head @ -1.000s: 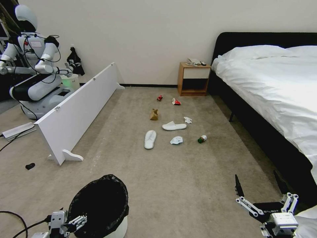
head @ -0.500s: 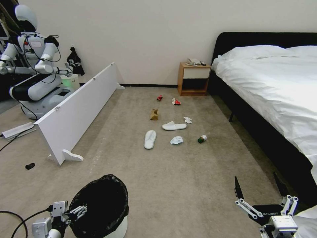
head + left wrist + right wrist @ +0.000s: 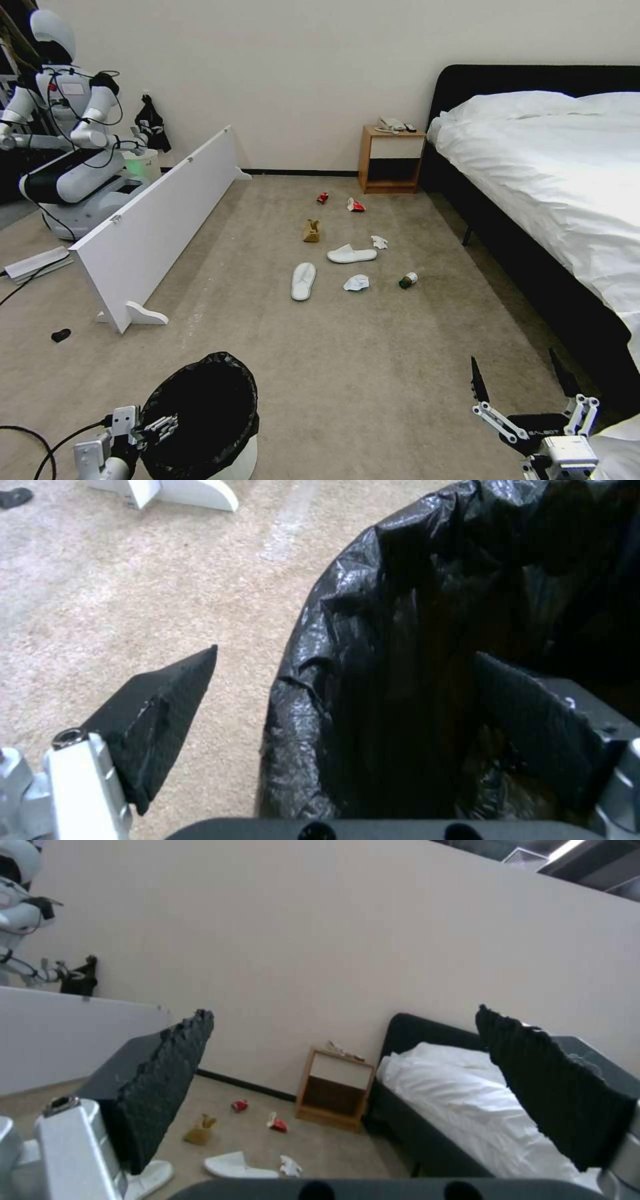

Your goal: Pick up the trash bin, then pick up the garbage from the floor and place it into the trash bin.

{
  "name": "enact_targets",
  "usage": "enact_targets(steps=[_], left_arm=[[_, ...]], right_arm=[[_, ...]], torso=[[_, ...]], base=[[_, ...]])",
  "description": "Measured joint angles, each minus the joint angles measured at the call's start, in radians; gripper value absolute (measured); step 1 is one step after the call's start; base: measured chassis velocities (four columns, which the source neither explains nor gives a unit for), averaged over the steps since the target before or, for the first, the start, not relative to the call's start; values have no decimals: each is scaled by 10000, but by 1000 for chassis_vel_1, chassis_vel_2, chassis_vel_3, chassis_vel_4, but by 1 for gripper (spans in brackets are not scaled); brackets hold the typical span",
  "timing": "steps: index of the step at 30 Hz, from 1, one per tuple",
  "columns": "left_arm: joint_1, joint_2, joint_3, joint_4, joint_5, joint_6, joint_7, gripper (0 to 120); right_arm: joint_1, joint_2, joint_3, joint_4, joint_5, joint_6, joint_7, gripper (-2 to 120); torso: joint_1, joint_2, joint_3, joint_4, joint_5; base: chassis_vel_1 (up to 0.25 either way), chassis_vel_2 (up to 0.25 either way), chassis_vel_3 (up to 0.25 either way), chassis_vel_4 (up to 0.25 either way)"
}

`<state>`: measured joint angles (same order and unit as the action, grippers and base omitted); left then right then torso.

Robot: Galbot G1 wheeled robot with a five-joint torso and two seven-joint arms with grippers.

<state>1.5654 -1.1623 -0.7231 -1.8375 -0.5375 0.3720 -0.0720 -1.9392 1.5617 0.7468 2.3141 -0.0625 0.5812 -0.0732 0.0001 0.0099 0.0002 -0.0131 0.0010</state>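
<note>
Jaws of the left gripper spread astride the rim of the upright trash bin, lower left, mouth up; right gripper spread, lower right.

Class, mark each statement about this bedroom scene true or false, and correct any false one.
1. The left gripper straddles the rim of the trash bin, one finger outside and one inside the black bag. True.
2. The right gripper is shut on a white slipper. False: it is open and holds nothing, low beside the bed.
3. Both white slippers lie on the floor. True.
4. The green bottle stands on the nightstand. False: it lies on the carpet near the bed.
5. The brown paper bag is inside the trash bin. False: it sits on the carpet beyond the slippers.
</note>
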Motion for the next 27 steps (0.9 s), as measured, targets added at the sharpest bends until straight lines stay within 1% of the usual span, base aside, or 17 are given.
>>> enact_targets(steps=[5,7,8,9,11,12,13,14,16,17,18,20,21,23,24,26,27], left_arm=[[-92,5,53,234,17,83,-21,97],[-115,-2,59,339,30,93,-31,90],[-115,-2,59,339,30,93,-31,90],[-116,-3,60,384,33,95,-31,81],[-117,-3,65,393,34,128,-21,73],[-117,-3,65,393,34,128,-21,73],[-115,-3,69,394,35,145,-9,68],[-110,-2,70,398,36,153,4,59],[-105,-3,70,400,36,153,6,59],[-83,-5,72,404,39,153,22,51],[-83,-5,72,404,39,153,22,51],[-50,-21,80,404,52,153,46,39],[-50,-21,80,404,52,153,46,39],[-26,-25,81,403,57,152,67,32],[-26,-25,81,403,57,152,67,32],[0,-27,82,402,63,152,90,26],[0,-27,82,402,63,152,90,26]], right_arm=[[-7,1,-18,0,-6,-1,-4,100],[-6,-8,-17,14,-1,-7,-4,100],[-6,-8,-17,14,-1,-7,-4,100],[-4,-10,-17,24,2,-13,-4,100],[0,-11,-26,26,5,-19,-4,100],[0,-11,-26,26,5,-19,-4,100],[3,-12,-30,27,7,-23,-4,100],[5,-16,-34,27,9,-28,-4,100],[5,-18,-35,27,10,-29,-4,100],[6,-23,-36,27,15,-36,-4,100],[6,-23,-36,27,15,-36,-4,100],[7,-29,-36,35,22,-44,-4,100],[7,-29,-36,35,22,-44,-4,100],[3,-31,-37,41,22,-45,-4,100],[3,-31,-37,41,22,-45,-4,100],[-4,-31,-39,55,23,-45,-4,100],[-4,-31,-39,55,23,-45,-4,100]], torso=[[0,2,-2,2,8],[0,3,-3,3,9],[0,3,-3,3,9],[-1,3,-3,3,7],[-1,3,-2,1,2],[-1,3,-2,1,2],[0,4,-2,0,0],[0,3,-2,0,0],[0,4,-2,0,-1],[-1,3,-1,-1,-2],[-1,3,-1,-1,-2],[-1,3,-1,-3,-3],[-1,3,-1,-3,-3],[0,3,-1,-4,-4],[0,3,-1,-4,-4],[-1,3,0,-4,-5],[-1,3,0,-4,-5]], base=[[0,0,0,0],[0,0,0,0],[0,0,0,0],[0,0,0,0],[0,0,0,0],[0,0,0,0],[0,0,0,0],[0,0,0,0],[0,0,0,0],[0,0,0,0],[0,0,0,0],[0,0,0,0],[0,0,0,0],[0,0,0,0],[0,0,0,0],[0,0,0,0],[0,0,0,0]])
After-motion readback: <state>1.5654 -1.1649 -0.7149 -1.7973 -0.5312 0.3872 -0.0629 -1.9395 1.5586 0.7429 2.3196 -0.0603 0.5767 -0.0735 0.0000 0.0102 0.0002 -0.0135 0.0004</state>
